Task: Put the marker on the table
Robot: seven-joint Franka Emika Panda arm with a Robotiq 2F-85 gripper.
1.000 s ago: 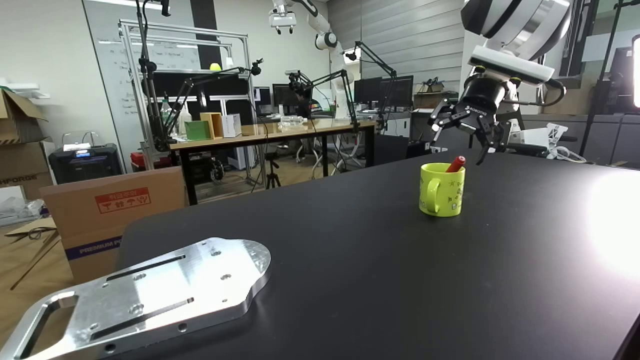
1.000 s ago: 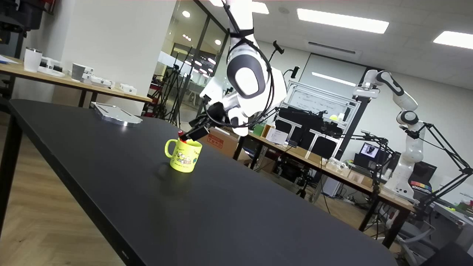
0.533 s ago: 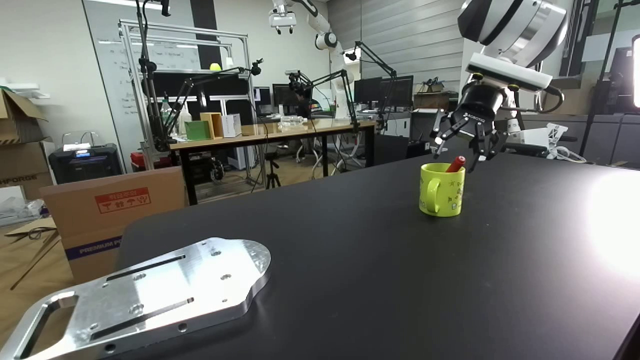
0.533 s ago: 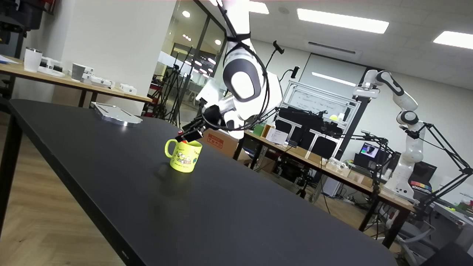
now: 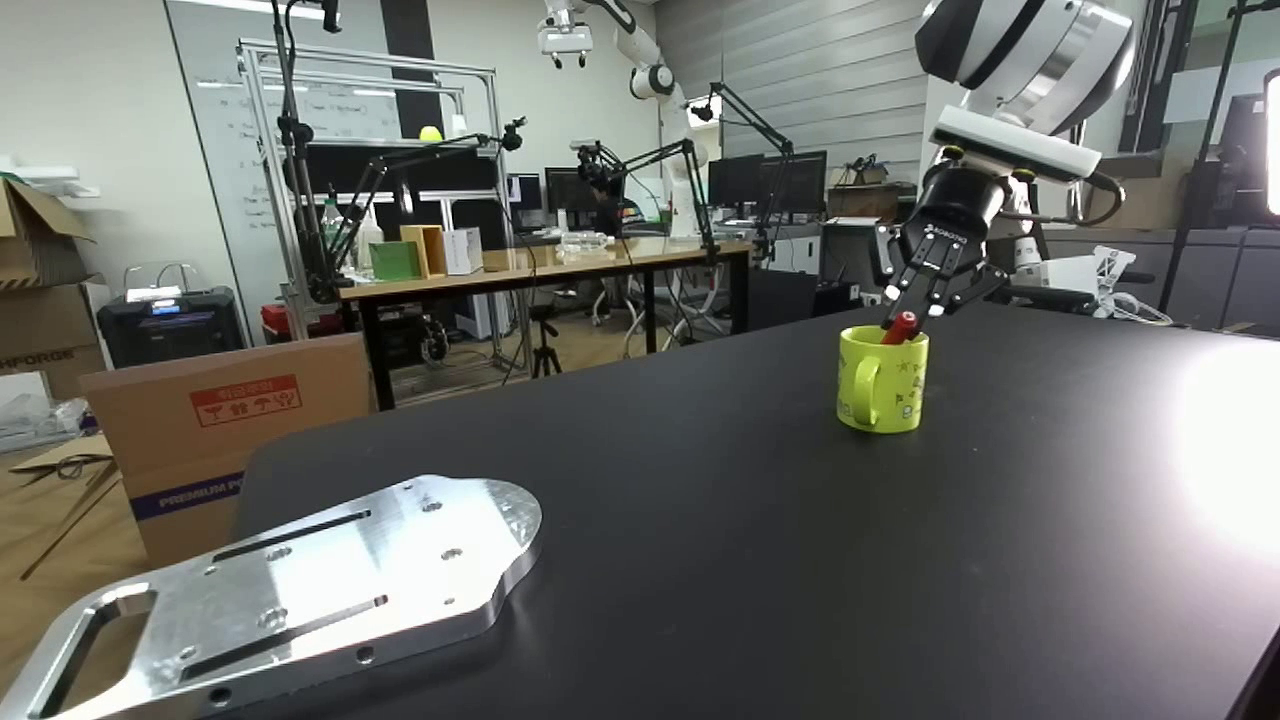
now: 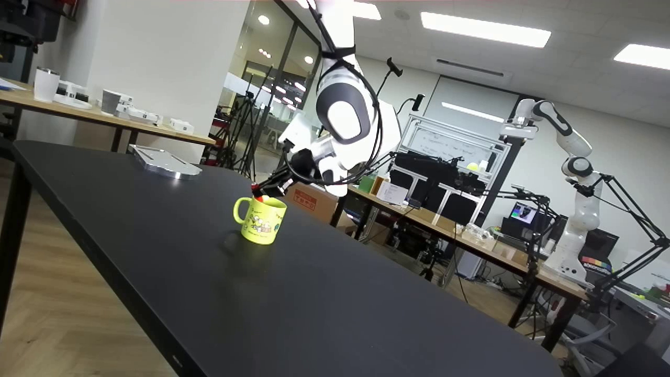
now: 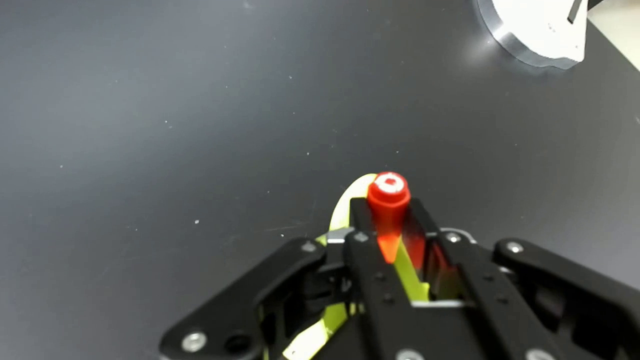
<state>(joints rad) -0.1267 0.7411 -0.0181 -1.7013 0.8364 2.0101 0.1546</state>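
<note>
Flagging the marker (image 7: 388,202) first: it leans inside the mug (image 5: 884,390), red end above the rim, lower length hidden, so it's not on the table (image 5: 700,500) yet. Gripper (image 7: 389,220) is pinching it near the top, fingers (image 7: 359,214) on both sides in the wrist view. Extraction step, by my read.

Risks: hold is high on a round body, so if the buried end snags, I'd expect slip or pivot. If that red end is a cap, it may pull off and leave the rest behind. Can't tell.

Mug: upright, probably light. Marker's tilted, so a sideways pull would load the mug's side and drag or tip it. Fingers are near the rim; contact unclear. Pull along the marker's axis, clear the rim, then move.

Table: looks flat and smooth; a round marker let go early could bounce and roll. Lay it down, release late. Metal plate (image 5: 400,570) is well apart from the mug; only a wide swing should matter.
</note>
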